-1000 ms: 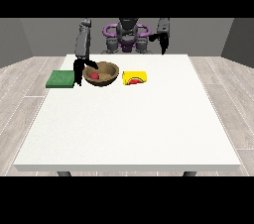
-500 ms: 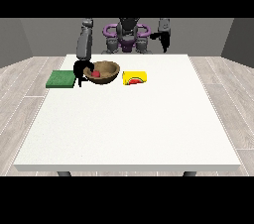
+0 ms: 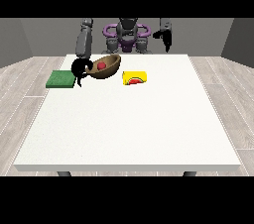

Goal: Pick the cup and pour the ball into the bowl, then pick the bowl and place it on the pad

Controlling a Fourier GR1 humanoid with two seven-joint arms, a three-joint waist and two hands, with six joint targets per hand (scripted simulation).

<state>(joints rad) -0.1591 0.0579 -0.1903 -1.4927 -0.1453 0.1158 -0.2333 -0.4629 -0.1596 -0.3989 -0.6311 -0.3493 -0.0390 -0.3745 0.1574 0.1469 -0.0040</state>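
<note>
Green pad [image 3: 61,79]: flat, square, matte; near table's [image 3: 129,134] left edge, far end.
Hand at the view's left [image 3: 80,67]: black, fingers apparently curled round rim of bowl [image 3: 105,67], though small here.
Bowl: brown, wood-like, round; raised, tilted, mouth toward 11 o'clock; red ball [image 3: 101,65] inside; at pad's 2 o'clock.
Yellow cup [image 3: 135,77]: on its side, long axis 9-to-3, at bowl's 4 o'clock.
Hand at the view's right [image 3: 166,38]: raised, fingers straight, pointing to 6 o'clock.
Table: white, smooth; broad room nearward.

Even, bright light falls on my white table [image 3: 129,119] from above; no shadow shows under the bowl [image 3: 105,66], and there is no glare.
</note>
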